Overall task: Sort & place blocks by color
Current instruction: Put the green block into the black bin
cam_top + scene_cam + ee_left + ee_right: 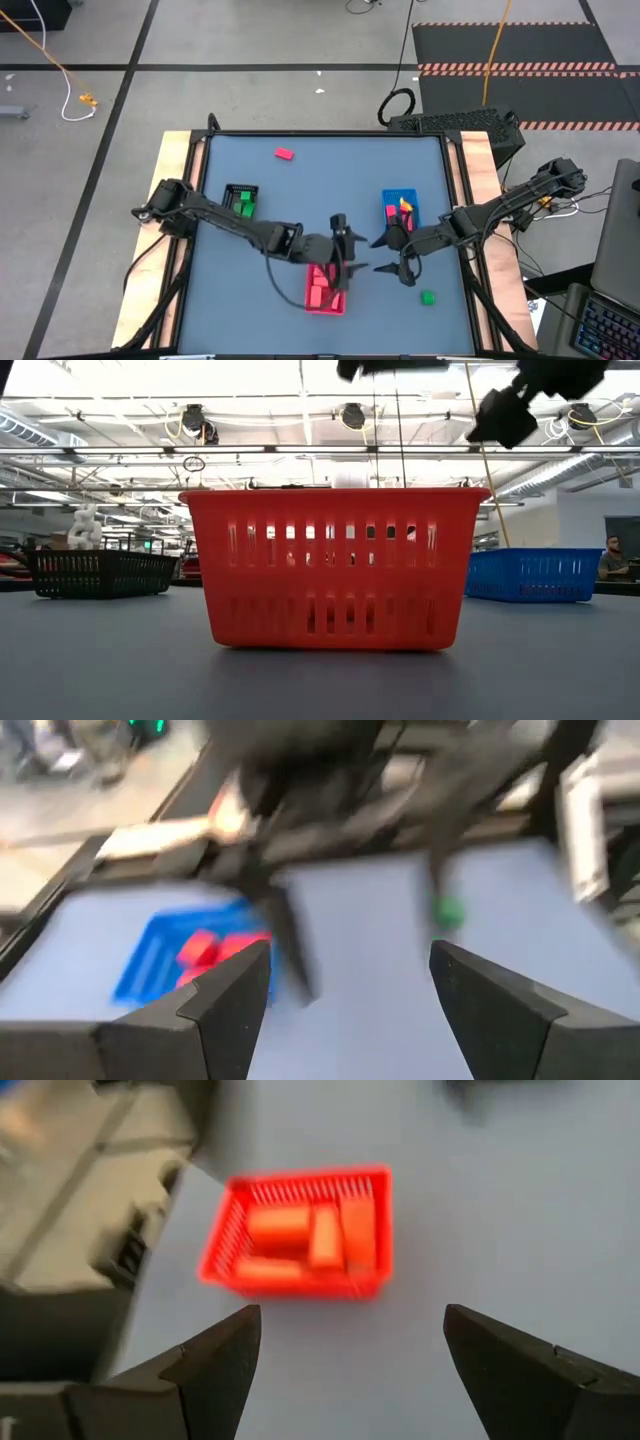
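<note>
1. Grey concrete floor is surrounding the blue-grey table [320, 160], which is carrying a black tray [241, 199] at left, a blue tray [401, 208] at right and a red tray [324, 288] at lower centre.
2. Two blocks are lying loose: a green block [427, 297] at lower right and a pink block [284, 154] at upper centre.
3. Hanging just up and left of the green block, the right gripper [392, 255] is standing with its fingers spread wide and nothing between them.
4. Over the red tray's upper edge, the left gripper [342, 245] is also gaping and holding nothing.
5. I judge the right arm is nearer the green block; the pink block is lying well apart from both.
</note>
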